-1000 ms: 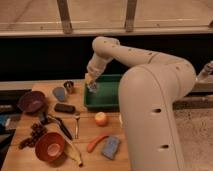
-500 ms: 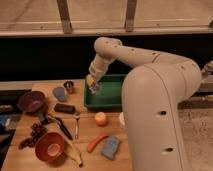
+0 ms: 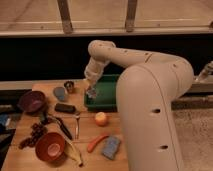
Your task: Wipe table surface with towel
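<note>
1. The hand (image 3: 91, 91) is lower now than one second ago. It has come down in small steps and hangs at the left rim of the green tray (image 3: 111, 96), at the back of the worktop (image 3: 89, 129).
2. Whether the hand is wide, narrow or holding something, I cannot tell.
3. I cannot find the towel with certainty. Possibly it is in the hand, but this is only a guess.
4. So I cannot say whether the arm has fetched the towel already, but I judge that the wiping itself is not yet begun.
5. Just left of the hand stand a metal cup (image 3: 69, 86) and a grey cup (image 3: 60, 93). A purple bowl (image 3: 32, 100) is further left.
6. In front lie an orange fruit (image 3: 101, 118), a blue sponge (image 3: 111, 146), a red bowl (image 3: 49, 146) and a banana (image 3: 76, 154).
7. These things leave little bare wood, so a wide wipe would probably push them. The two cups near the hand are the first risk.
</note>
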